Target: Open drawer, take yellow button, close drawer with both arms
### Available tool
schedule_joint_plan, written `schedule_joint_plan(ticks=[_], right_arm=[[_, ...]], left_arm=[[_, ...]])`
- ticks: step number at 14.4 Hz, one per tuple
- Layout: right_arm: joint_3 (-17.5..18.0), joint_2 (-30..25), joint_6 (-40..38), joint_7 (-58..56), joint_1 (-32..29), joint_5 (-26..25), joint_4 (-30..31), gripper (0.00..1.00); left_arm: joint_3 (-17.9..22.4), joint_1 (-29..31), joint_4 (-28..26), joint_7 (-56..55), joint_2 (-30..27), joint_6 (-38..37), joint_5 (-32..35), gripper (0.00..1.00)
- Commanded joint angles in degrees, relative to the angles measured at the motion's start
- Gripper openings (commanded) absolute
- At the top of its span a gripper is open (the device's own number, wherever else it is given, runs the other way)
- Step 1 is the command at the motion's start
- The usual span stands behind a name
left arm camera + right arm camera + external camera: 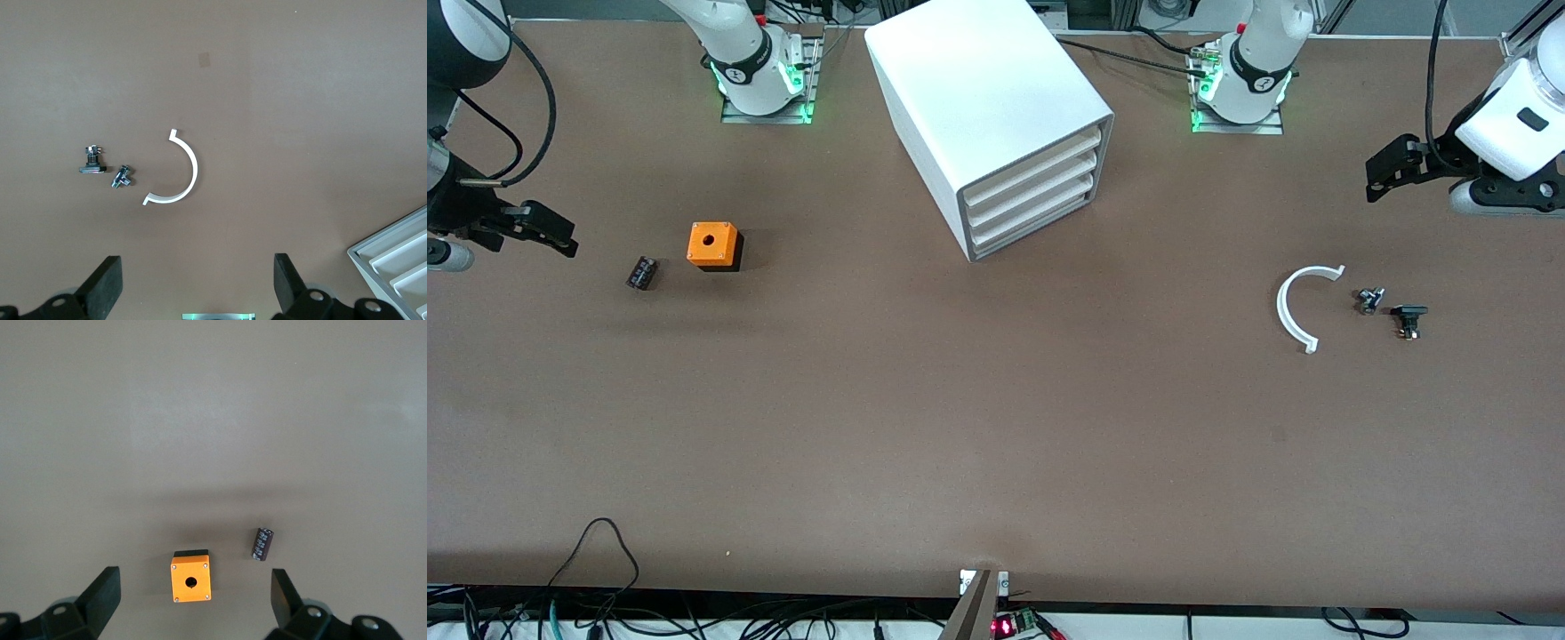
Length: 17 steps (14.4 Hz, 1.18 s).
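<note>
The white cabinet (996, 98) stands midway between the two arm bases, and a corner of its front shows in the left wrist view (393, 263). The drawer (1040, 153) is the uppermost of its stacked trays and sits pushed in flush like the lower ones. The button is hidden. My left gripper (1383, 173) (198, 287) hangs open over bare table at the left arm's end. My right gripper (560, 233) (193, 610) hangs open over the table at the right arm's end, with nothing between its fingers. Neither gripper is near the cabinet.
An orange cube with a hole (713, 244) (190, 579) and a small black cylinder (641, 272) (263, 543) lie toward the right arm's end. A white half-ring (1294, 307) (180, 170) and two small metal parts (1370, 300) (1408, 320) lie toward the left arm's end.
</note>
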<state>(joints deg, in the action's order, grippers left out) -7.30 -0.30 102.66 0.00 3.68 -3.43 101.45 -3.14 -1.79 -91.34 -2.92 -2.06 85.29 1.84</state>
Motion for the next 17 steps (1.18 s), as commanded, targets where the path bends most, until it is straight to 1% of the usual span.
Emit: schedule_joint_plan(ticks=[1, 3, 17], right_arm=[[0.3, -0.2, -0.1, 0.4, -0.6, 0.4, -0.2, 1.00], [0.4, -0.2, -0.1, 0.4, -0.6, 0.5, -0.2, 1.00], [0.3, -0.3, -0.1, 0.5, -0.7, 0.5, -0.3, 1.00]], left_arm=[[0.0, -0.3, 0.8, 1.9, 0.0, -1.0, -0.7, 1.00], [0.1, -0.1, 2.9, 1.7, 1.1, -1.3, -0.7, 1.00], [-0.1, -0.5, 3.2, 0.9, 1.4, -1.7, -0.5, 1.00]])
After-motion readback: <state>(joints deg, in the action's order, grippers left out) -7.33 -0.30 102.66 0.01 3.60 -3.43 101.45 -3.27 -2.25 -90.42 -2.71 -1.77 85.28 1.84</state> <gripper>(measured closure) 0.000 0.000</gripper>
